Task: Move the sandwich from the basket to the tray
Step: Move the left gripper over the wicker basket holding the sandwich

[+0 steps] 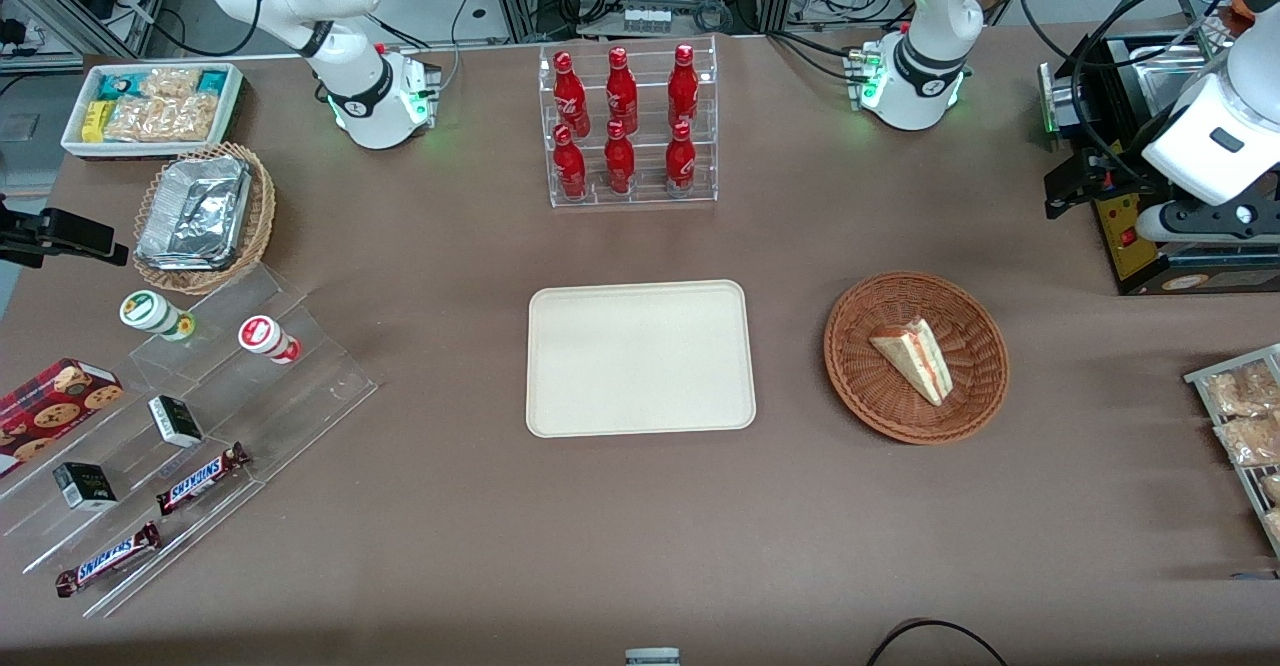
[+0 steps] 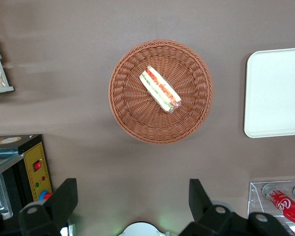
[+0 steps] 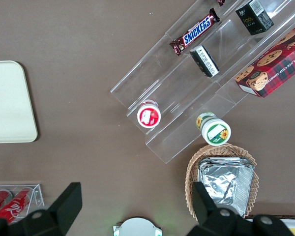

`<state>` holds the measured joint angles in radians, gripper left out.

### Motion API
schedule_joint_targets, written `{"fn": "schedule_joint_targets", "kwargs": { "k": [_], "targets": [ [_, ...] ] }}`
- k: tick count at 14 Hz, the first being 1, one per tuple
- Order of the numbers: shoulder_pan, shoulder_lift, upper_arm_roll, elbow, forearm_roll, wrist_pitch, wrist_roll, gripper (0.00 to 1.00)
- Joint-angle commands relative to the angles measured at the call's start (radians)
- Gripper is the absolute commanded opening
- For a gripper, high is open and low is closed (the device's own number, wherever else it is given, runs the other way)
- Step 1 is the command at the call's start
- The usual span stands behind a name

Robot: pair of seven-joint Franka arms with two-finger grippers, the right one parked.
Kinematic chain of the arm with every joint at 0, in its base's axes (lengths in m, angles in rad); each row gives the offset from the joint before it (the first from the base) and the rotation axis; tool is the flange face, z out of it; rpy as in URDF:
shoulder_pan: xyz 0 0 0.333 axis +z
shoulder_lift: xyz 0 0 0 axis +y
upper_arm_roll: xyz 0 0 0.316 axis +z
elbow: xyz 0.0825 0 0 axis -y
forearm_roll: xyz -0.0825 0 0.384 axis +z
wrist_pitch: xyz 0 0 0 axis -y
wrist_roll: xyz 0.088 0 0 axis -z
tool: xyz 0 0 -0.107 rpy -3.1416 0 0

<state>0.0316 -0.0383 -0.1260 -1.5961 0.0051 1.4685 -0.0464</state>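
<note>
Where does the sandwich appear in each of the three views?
Front view: sandwich lies in the basket, beside the tray.
Left wrist view: sandwich in the basket, gripper open, high above the table.
Right wrist view: not in it.
Shared landmark: the tray.

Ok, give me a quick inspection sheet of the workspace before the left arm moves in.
Surface: brown table, flat.
Job's things: sandwich lies in the reddish-brown basket; cream tray beside the basket holds nothing.
Clutter: red bottles in a clear rack; Snickers bars and cookie box on clear steps; foil trays in a tan basket; white snack bin.
Grippers: left gripper open, high above the table, apart from the basket.
Cables: black loop at the table's near edge.
Surroundings: equipment racks and wiring past the table.
</note>
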Motion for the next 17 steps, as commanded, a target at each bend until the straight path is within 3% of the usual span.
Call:
{"fn": "schedule_joint_targets", "kwargs": {
  "k": [1, 7, 17],
  "targets": [
    [-0.002, 0.001, -0.009, 0.012, 0.004, -0.023, 0.014, 1.00],
    [-0.006, 0.067, -0.012, -0.024, -0.010, 0.004, 0.005, 1.00],
    [-0.021, 0.029, -0.014, -0.468, -0.007, 0.504, -0.020, 1.00]
  ]
}}
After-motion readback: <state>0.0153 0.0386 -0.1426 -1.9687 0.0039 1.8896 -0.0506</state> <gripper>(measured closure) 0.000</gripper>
